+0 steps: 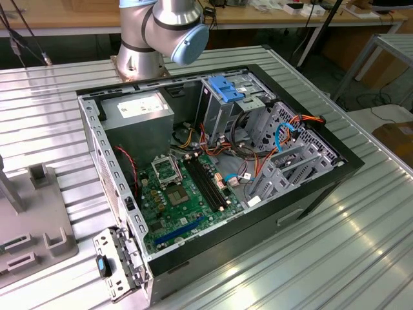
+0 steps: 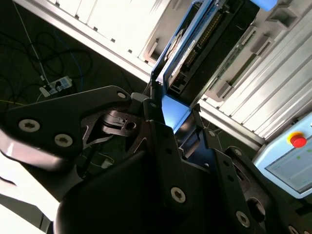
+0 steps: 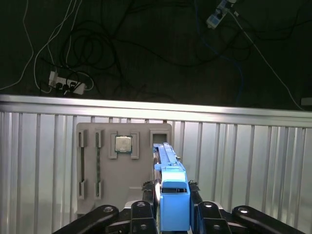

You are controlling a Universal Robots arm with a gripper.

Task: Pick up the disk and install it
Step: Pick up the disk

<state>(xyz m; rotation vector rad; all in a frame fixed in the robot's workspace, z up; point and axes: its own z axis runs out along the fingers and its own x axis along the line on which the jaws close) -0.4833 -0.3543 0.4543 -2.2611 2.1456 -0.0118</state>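
Blue on the plastic rails of the disk [image 3: 172, 195], matt black on the gripper [image 3: 171, 190]. Pale grey on the fixture tray [image 3: 92, 165], green rim and silver top on the chip [image 3: 123, 144], bright ribbed aluminium in stripes across the table [image 3: 243, 161]. Green on the circuit board [image 1: 187, 194] inside the black and grey computer case [image 1: 271, 226], red, orange and blue on the cables [image 1: 282, 134], blue on the drive bracket [image 1: 227, 87], silver with a light-blue cap on the arm [image 1: 148, 32].

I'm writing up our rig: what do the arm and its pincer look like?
The arm has silver-grey cylindrical joints and a light blue round cap. The pincer is black, built of angular linked plates with silver screw heads.
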